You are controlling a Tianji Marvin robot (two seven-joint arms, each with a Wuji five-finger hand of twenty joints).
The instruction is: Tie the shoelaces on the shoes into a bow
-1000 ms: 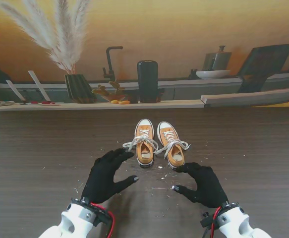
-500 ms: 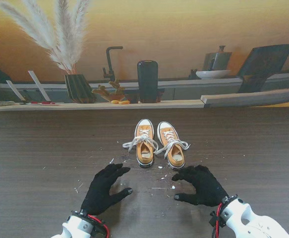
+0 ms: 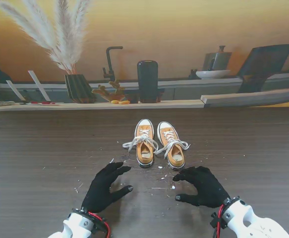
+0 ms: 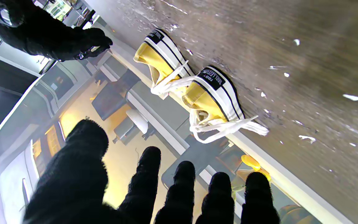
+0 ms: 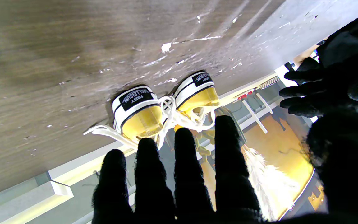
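Observation:
Two small yellow sneakers with white toe caps stand side by side mid-table, toes pointing away from me: the left shoe [image 3: 144,141] and the right shoe [image 3: 171,144]. Their white laces [image 3: 134,143] lie loosely looped across the tongues and spill sideways. In the left wrist view the left shoe [image 4: 211,96] and the right shoe [image 4: 160,56] show their heels; in the right wrist view, the right shoe [image 5: 137,110] and the left shoe [image 5: 197,91]. My left hand [image 3: 104,187] hovers open, nearer to me than the shoes. My right hand [image 3: 200,185] is open too, fingers curled slightly. Neither touches a shoe.
White crumbs and scraps [image 3: 164,184] litter the dark wooden table [image 3: 40,148] between my hands and the shoes. A shelf [image 3: 109,105] at the far edge carries a vase of pampas grass [image 3: 77,87], a black cylinder [image 3: 147,82] and small items.
Both hands lowered toward the table over the first half second, then stayed nearly still. The shoes and laces have not moved.

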